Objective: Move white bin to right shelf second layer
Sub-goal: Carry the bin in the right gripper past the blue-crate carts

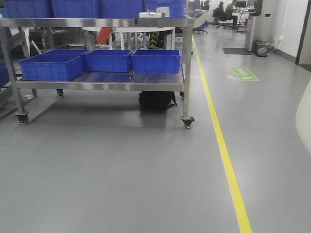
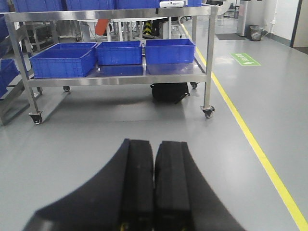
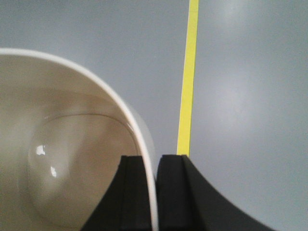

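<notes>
The white bin (image 3: 62,159) fills the left of the right wrist view, glossy cream inside, held above the grey floor. My right gripper (image 3: 155,166) is shut on its rim, one finger inside the wall and one outside. A cream curved edge of the white bin (image 1: 304,124) shows at the right border of the front view. In the left wrist view my left gripper (image 2: 154,149) is shut with nothing between its fingers, hanging over bare floor. The right shelf second layer is out of view.
A wheeled steel cart (image 1: 97,22) stands ahead with blue crates (image 1: 51,65) on its lower shelf and a black bag (image 1: 157,100) under it. A yellow floor line (image 1: 221,145) runs along its right. A green floor sign (image 1: 244,74) and a waste bin (image 1: 262,47) lie further back.
</notes>
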